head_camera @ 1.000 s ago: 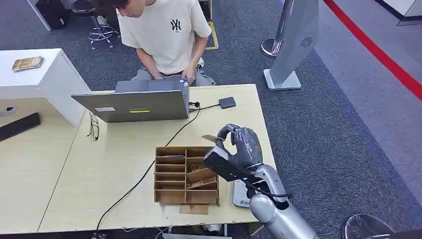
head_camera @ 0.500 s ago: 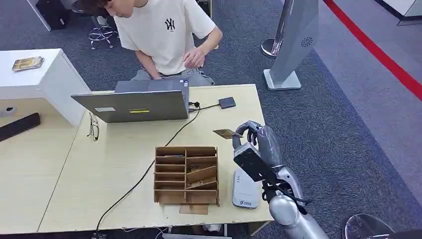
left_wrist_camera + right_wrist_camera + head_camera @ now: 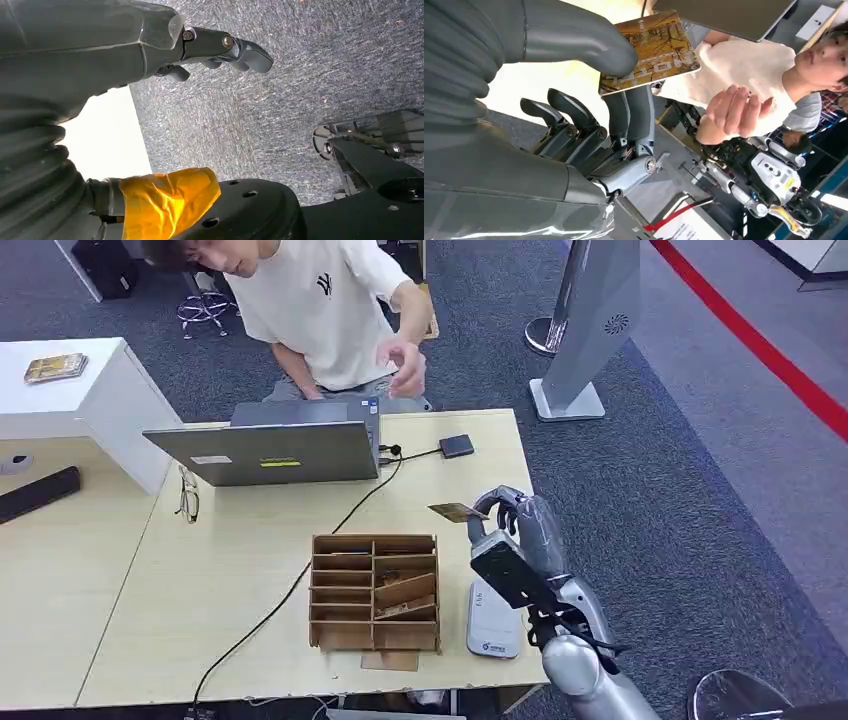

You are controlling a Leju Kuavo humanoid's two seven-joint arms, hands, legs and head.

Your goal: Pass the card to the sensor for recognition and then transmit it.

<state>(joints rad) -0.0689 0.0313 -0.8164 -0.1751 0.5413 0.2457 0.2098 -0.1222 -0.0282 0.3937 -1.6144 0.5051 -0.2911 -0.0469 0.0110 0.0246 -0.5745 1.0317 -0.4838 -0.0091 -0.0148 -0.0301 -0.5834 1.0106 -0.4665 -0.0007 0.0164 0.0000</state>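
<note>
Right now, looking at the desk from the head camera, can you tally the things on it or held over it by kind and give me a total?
Laptop: 1
Wooden divided organizer: 1
White sensor unit: 1
Small dark box on a cable: 1
Eyeglasses: 1
Card, pinched by the right robot hand: 1
Total: 6

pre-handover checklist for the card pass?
1. Brown printed card pinched by right hand: ok.
2. Card held above the light wooden table, apart from the wooden compartment box: ok.
3. Person's open hand raised above the grey laptop, not yet at the card: ok.
4. White card sensor read done: cannot tell.
5. Left hand holds nothing, over carpet: ok.
</note>
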